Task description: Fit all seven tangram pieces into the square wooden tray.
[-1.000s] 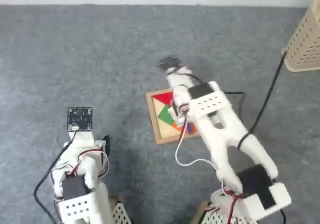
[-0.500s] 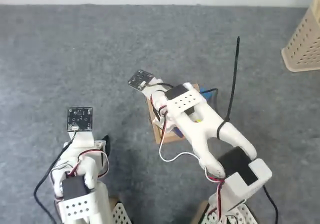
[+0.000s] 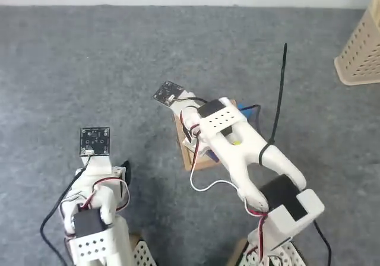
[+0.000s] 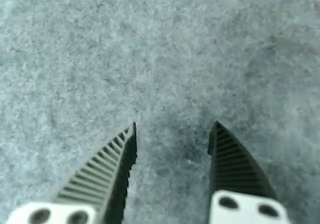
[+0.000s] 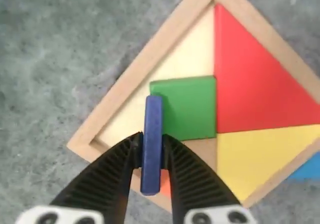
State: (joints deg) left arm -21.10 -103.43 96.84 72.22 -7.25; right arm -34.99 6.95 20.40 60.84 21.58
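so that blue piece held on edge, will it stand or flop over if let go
Probably rigid: the blue piece looks straight with the right gripper pinching its flat faces. Thin and on edge above the green piece in the tray, it would likely tip flat once released. Its smooth faces may slide easily.

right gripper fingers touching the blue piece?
Touching. Right wrist view: the right gripper has both fingers pressed against the blue piece, no gap.
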